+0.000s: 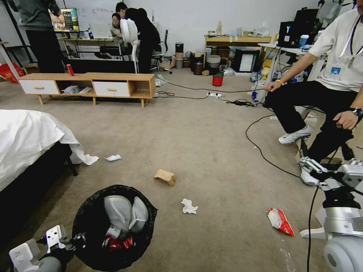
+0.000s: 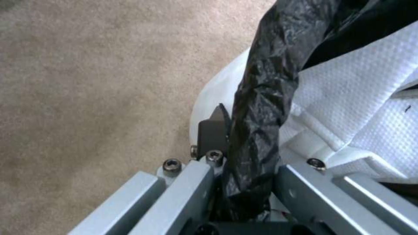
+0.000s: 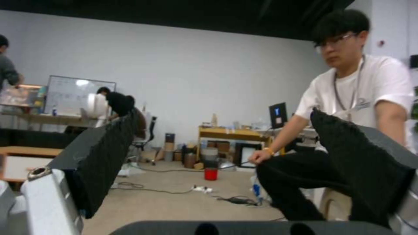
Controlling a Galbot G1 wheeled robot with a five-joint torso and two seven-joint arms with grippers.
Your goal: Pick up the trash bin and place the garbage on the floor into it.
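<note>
The trash bin [image 1: 87, 223], lined with a black bag, is at the lower left of the head view, with white tissues and a red wrapper [image 1: 118, 243] inside. My left gripper [image 1: 73, 241] is shut on its near rim; the left wrist view has the gripper [image 2: 237, 137] pinching the bag-covered rim beside the pale bin wall [image 2: 209, 94]. On the floor [image 1: 211, 151] lie a white paper scrap [image 1: 113, 157], a tan cardboard piece [image 1: 165, 176], a white tissue [image 1: 188, 206] and a red-white snack bag [image 1: 280, 221]. My right gripper [image 1: 315, 170] [image 3: 223, 114] hangs open and holds nothing at the right.
A bed with a white sheet [image 1: 26, 138] stands at the left, right behind the bin. A seated person's feet [image 1: 295, 136] and a black cable [image 1: 264, 158] are at the right, near my right arm. A low wooden cabinet [image 1: 90, 85] and a small red bin [image 1: 217, 80] stand farther back.
</note>
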